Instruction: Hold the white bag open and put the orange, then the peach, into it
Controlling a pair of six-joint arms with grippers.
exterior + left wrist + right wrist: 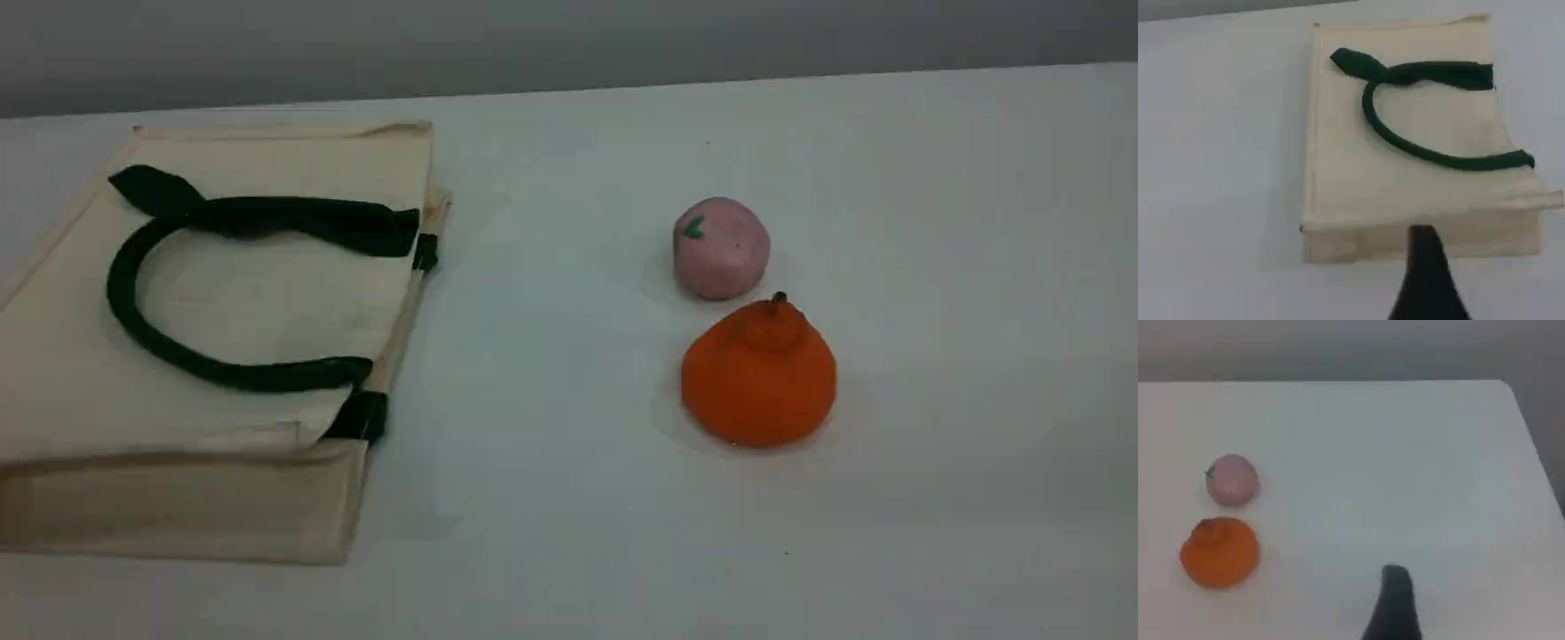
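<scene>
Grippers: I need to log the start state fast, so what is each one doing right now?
Left gripper: open, holding nothing, above the white bag.
Right gripper: open, holding nothing, away from the orange and peach.

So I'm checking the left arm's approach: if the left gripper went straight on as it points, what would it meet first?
Probably the bag, at its near edge just ahead of the fingertip; depth is unclear.
</scene>
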